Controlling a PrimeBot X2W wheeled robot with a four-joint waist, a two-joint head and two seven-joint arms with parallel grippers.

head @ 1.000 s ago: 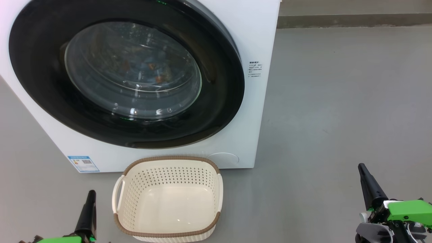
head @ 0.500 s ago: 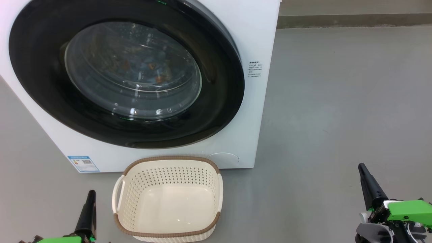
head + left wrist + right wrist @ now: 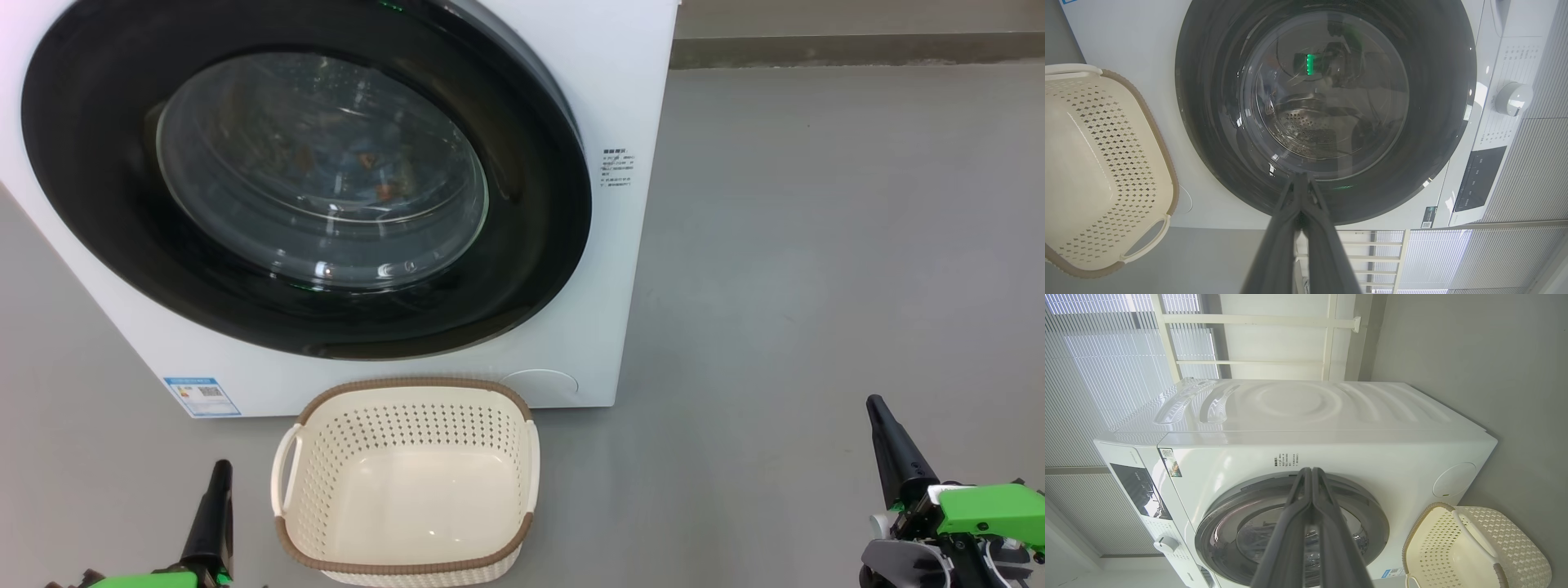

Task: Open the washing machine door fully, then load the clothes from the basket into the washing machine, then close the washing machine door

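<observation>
Facing the washing machine door (image 3: 318,204) shut on the washing machine (image 3: 629,73), far left; glimpsing the clothes (image 3: 384,189) through it, finding the basket (image 3: 408,382) empty just in front. Judging the door rigid, weighty and glossy-slick, so favouring a hook at its rim edge over a pinch. Holding left claw (image 3: 220,467) and right claw (image 3: 875,402) pressed together, empty. Noticing nothing changing since earlier.
</observation>
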